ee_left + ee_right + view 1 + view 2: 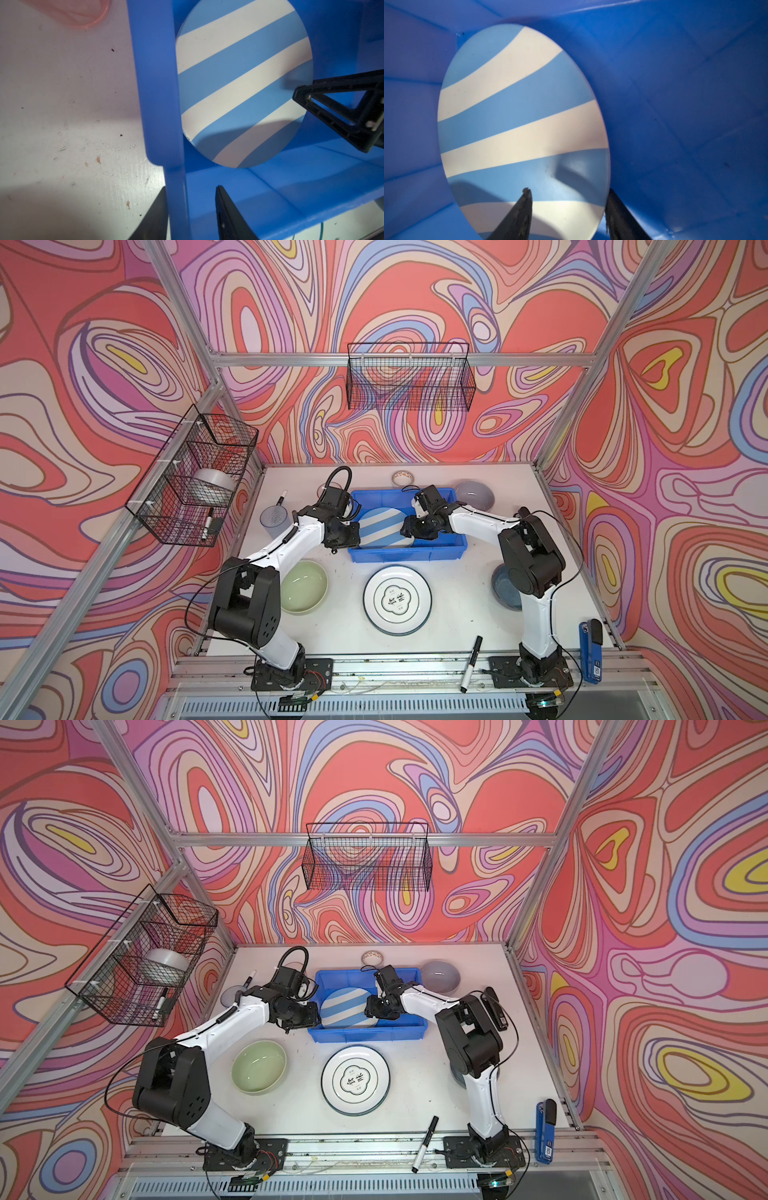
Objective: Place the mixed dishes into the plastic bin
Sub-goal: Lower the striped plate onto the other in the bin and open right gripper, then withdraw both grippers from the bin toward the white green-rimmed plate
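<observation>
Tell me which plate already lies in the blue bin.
The blue-and-white striped plate; the white dark-rimmed plate lies on the table outside the plastic bin.

Both top views are bright, evenly lit from above and sharp, with only faint shadows on the white tabletop [457, 614]. The wrist views are dimmer. The bright blue rectangular plastic bin's [158, 83] rim blurs close to the lens, and soft dark shadows cross the round blue-and-white striped plate [521, 124].

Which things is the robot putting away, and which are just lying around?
For the job: blue bin, striped plate, white plate, green bowl, lavender bowl, dark blue bowl, bluish tumbler.

Just lying about: front marker, tape roll, stapler, back wire basket.
</observation>
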You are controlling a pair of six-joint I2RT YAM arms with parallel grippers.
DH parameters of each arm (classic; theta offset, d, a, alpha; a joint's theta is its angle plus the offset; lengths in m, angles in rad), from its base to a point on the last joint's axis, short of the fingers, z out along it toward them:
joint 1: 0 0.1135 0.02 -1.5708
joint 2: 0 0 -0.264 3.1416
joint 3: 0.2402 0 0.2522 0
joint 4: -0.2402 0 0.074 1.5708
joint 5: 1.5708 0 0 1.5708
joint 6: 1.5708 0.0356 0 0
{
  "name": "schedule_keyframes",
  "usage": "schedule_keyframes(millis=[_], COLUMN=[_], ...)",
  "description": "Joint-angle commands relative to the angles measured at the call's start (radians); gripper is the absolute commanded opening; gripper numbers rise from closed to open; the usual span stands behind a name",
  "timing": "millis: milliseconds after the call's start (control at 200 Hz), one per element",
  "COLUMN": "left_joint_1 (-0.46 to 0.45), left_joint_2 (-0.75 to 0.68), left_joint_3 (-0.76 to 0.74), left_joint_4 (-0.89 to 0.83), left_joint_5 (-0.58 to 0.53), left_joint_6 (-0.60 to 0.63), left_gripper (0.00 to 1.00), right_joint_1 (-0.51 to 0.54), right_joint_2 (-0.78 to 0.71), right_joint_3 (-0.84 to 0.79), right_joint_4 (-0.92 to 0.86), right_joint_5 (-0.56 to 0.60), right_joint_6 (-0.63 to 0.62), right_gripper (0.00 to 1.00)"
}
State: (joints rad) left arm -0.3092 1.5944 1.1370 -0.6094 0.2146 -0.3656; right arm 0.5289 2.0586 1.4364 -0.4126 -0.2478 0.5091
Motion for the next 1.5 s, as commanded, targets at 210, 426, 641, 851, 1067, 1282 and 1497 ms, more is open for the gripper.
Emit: schedule_keyframes(millis=[210, 426, 641, 851, 1067, 1282, 1497], left_joint_1=[0.000, 0.000, 0.000, -0.001, -0.003, -0.049, -0.141], left_joint_2=[-0.038, -0.088, -0.164, -0.268, -0.356, -0.479, -0.530], left_joint_3=[-0.005, 0.001, -0.017, -0.056, -0.093, -0.158, -0.254], left_joint_4=[-0.008, -0.039, -0.109, -0.147, -0.204, -0.212, -0.215], left_joint_5=[0.006, -0.019, -0.029, -0.018, 0.047, 0.089, 0.082], left_joint_6=[0.013, 0.017, 0.031, 0.031, 0.008, -0.034, -0.094], left_gripper=[0.50, 0.59, 0.60, 0.59, 0.54, 0.52, 0.45], right_joint_1=[0.016, 0.016, 0.016, 0.016, 0.016, 0.022, 0.040], right_joint_2=[-0.012, -0.085, -0.204, -0.384, -0.557, -0.694, -0.778], right_joint_3=[0.041, 0.046, 0.022, -0.043, -0.179, -0.334, -0.472], right_joint_4=[-0.070, -0.144, -0.185, -0.237, -0.243, -0.209, -0.144], right_joint_5=[0.076, 0.151, 0.170, 0.152, 0.063, -0.059, -0.122], right_joint_6=[-0.036, -0.059, -0.076, -0.103, -0.107, -0.091, -0.051], right_gripper=[0.61, 0.63, 0.63, 0.62, 0.59, 0.56, 0.55])
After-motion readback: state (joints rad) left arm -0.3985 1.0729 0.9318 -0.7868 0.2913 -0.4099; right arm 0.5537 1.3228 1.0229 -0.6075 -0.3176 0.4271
